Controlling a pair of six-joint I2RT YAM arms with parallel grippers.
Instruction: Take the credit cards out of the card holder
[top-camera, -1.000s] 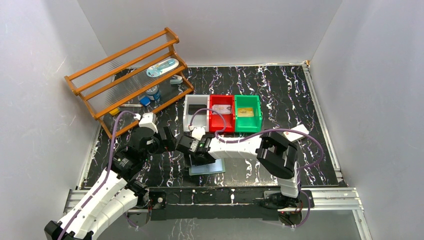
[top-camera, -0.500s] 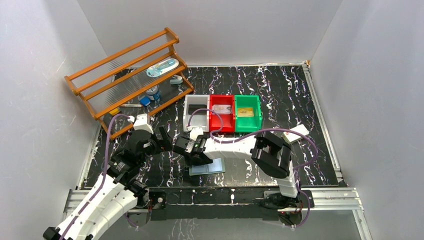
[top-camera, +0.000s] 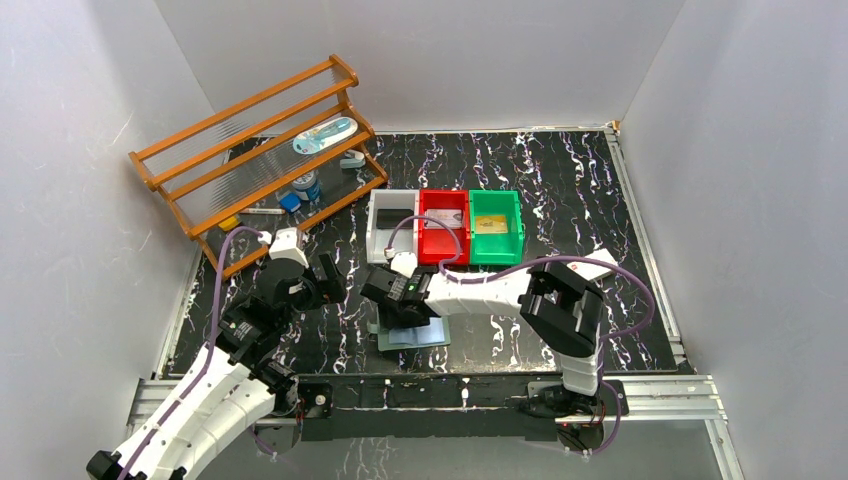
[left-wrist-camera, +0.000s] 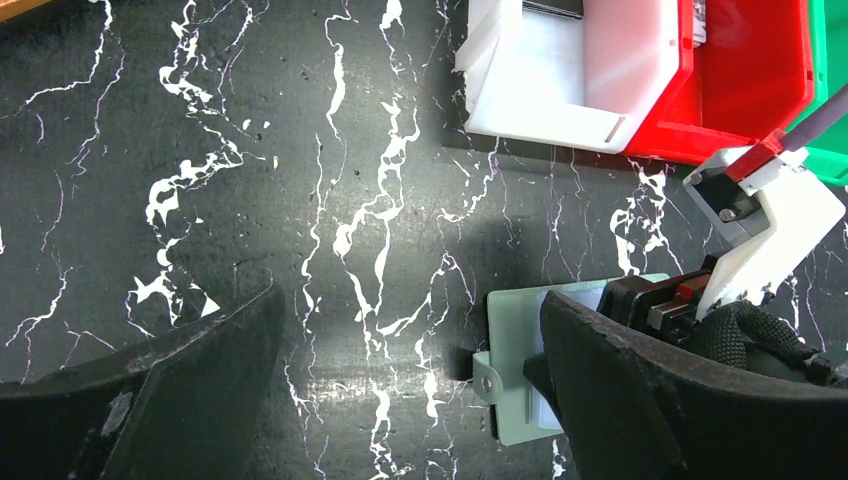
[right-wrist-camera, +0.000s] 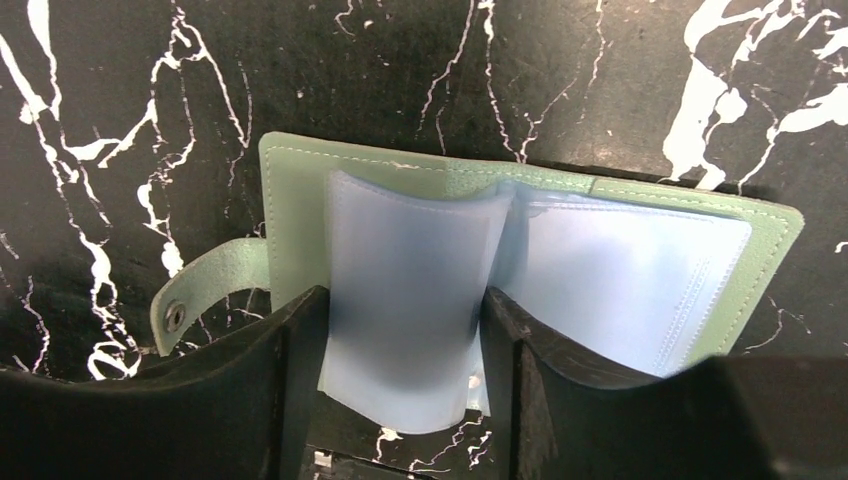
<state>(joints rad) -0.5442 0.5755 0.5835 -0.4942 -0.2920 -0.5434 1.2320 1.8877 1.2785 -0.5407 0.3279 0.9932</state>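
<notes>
The card holder (top-camera: 436, 335) lies spread open on the black marble table near the front edge, a grey-green bifold (right-wrist-camera: 296, 190) with pale clear pockets and a snap tab (right-wrist-camera: 196, 296). My right gripper (top-camera: 404, 312) is down on it. Its fingers (right-wrist-camera: 405, 345) press both side edges of one raised, bowed pocket leaf (right-wrist-camera: 410, 270). No card shows in the pockets. Pale printed credit cards lie in the red bin (top-camera: 441, 222) and the green bin (top-camera: 490, 224). My left gripper (left-wrist-camera: 410, 335) hangs open just left of the holder (left-wrist-camera: 512, 375), with nothing between its fingers.
A white bin (top-camera: 392, 226), a red bin (top-camera: 443, 255) and a green bin (top-camera: 497, 252) stand in a row behind the holder. A wooden rack (top-camera: 260, 150) with small items fills the back left. A white box with a red mark (top-camera: 590, 267) lies at the right.
My right gripper's fingers have come together onto the pocket leaf and shifted slightly right. The left arm drew back a little to the left, still open.
</notes>
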